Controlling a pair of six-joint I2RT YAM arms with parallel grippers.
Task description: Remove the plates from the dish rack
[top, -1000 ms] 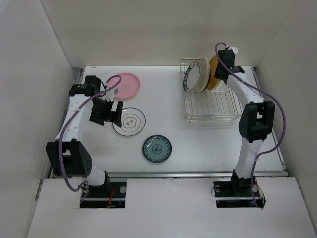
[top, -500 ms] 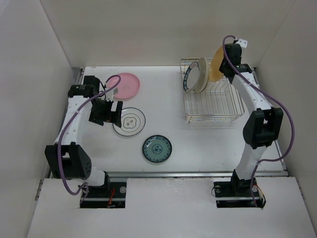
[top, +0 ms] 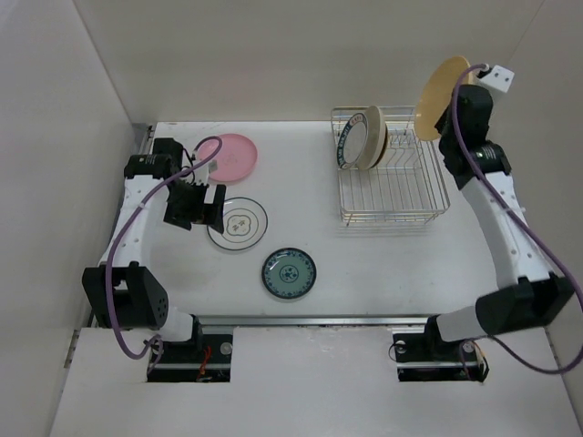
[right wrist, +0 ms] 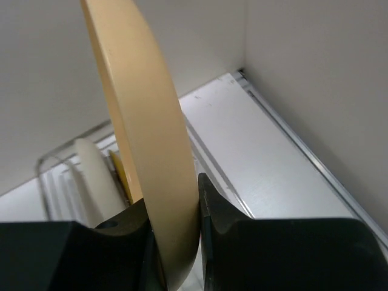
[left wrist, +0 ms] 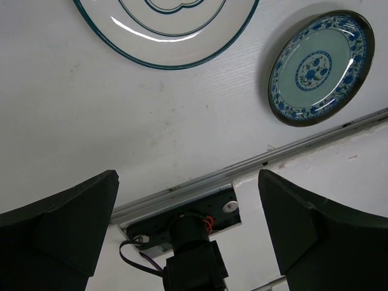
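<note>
The silver wire dish rack [top: 393, 187] stands at the back right, with a blue-rimmed white plate [top: 350, 137] and a cream plate [top: 372, 137] upright at its far end. My right gripper [top: 457, 89] is shut on the rim of a pale yellow plate [top: 441, 84] and holds it on edge high above the rack's far right corner; the plate also shows in the right wrist view [right wrist: 145, 133]. My left gripper [top: 196, 209] is open and empty, just left of a white plate with a teal rim [top: 237, 224]. A pink plate [top: 230, 157] and a teal-blue patterned plate [top: 290, 273] lie flat on the table.
White walls close in the table on the left, back and right. A metal rail [top: 346, 319] runs along the table's near edge. In the left wrist view the teal-rimmed plate [left wrist: 170, 30] and the patterned plate [left wrist: 318, 63] lie ahead of the fingers.
My right gripper has lifted the pale yellow plate up out of the rack and carried it higher and to the right. The left arm has not moved.
</note>
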